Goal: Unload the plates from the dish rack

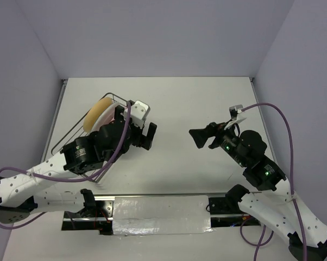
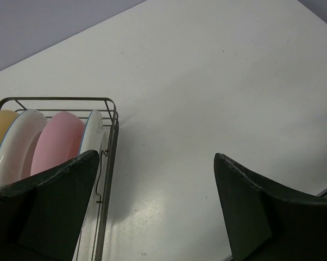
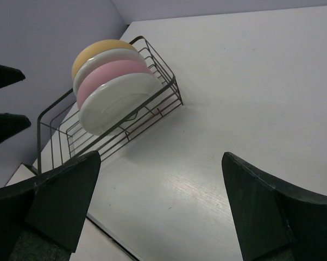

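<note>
- Dark, matte, wedge-shaped fingers fill the foreground of both wrist views. The left claw point(image 2: 155, 157) is spread wide with nothing between its fingers, and the right claw point(image 3: 161, 156) is just as wide and just as empty.
- The left claw sits just beside the right side of the dish rack point(image 3: 136, 128). The right claw hangs over the right half of the worktop point(image 1: 196, 103), well apart from the rack.
- The rack is thin dark metal wire, rectangular, with parallel bars and raised sides. It lies along the worktop's left edge.
- Four round, smooth, faintly glossy plates stand on edge at the rack's far end, each leaning on the next: a tan-yellow plate point(image 3: 98, 48), a white plate point(image 3: 113, 56), a pink plate point(image 3: 117, 70) and a second white plate point(image 3: 117, 100) at the front.
- The worktop is white and smooth, with a faint grain.
</note>
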Motion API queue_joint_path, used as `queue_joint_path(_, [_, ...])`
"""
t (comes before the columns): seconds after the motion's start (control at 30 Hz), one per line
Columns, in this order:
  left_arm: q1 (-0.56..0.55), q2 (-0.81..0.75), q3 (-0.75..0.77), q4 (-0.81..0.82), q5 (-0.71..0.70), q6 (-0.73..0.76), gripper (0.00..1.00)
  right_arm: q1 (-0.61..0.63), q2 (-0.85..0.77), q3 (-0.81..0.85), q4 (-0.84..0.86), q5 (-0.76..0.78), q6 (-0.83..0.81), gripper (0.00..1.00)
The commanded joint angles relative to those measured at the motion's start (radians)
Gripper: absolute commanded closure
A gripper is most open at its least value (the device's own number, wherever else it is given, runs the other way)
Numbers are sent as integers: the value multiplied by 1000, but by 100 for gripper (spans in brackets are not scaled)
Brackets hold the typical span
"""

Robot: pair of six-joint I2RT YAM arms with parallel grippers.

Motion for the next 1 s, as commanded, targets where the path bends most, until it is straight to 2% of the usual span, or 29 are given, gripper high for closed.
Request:
queue_joint_path(0.0, [20,8,70,-30,11,8,1,-4,12,-7,39,-4,-9,0])
queue_joint_path(0.1, [40,12,94,-57,21,26,2,-4,-12,-22,55,-14,-12,0])
queue_joint_path(0.13, [76,18,119,-79,34,31,2,-5,-23,-28,71,-16,-20,0])
queue_joint_path(0.2, [145,53,156,-109,139,53,5,-4,-58,-65,97,-11,-29,0])
queue_joint_path(0.3, [390,148,276,-191,338,80,11,-4,-95,-101,135,22,-40,0])
queue_joint_path(0.4, [463,287,390,-341,374,128,17,-4,-112,-110,123,92,-44,0])
queue_joint_path(0.5, [465,403,467,-466,399,157,22,-4,-111,-102,109,128,-40,0])
queue_joint_path(0.57, [465,439,475,-475,419,175,25,-5,-103,-102,108,116,-40,0])
queue_joint_path(0.7, [474,477,450,-478,446,188,24,-5,-91,-99,108,88,-43,0])
queue_joint_path(0.77, [476,508,446,-492,452,186,27,-4,-80,-91,99,87,-44,0])
queue_joint_path(0.97, [480,535,401,-532,345,178,32,-5,-80,-90,99,62,-46,0])
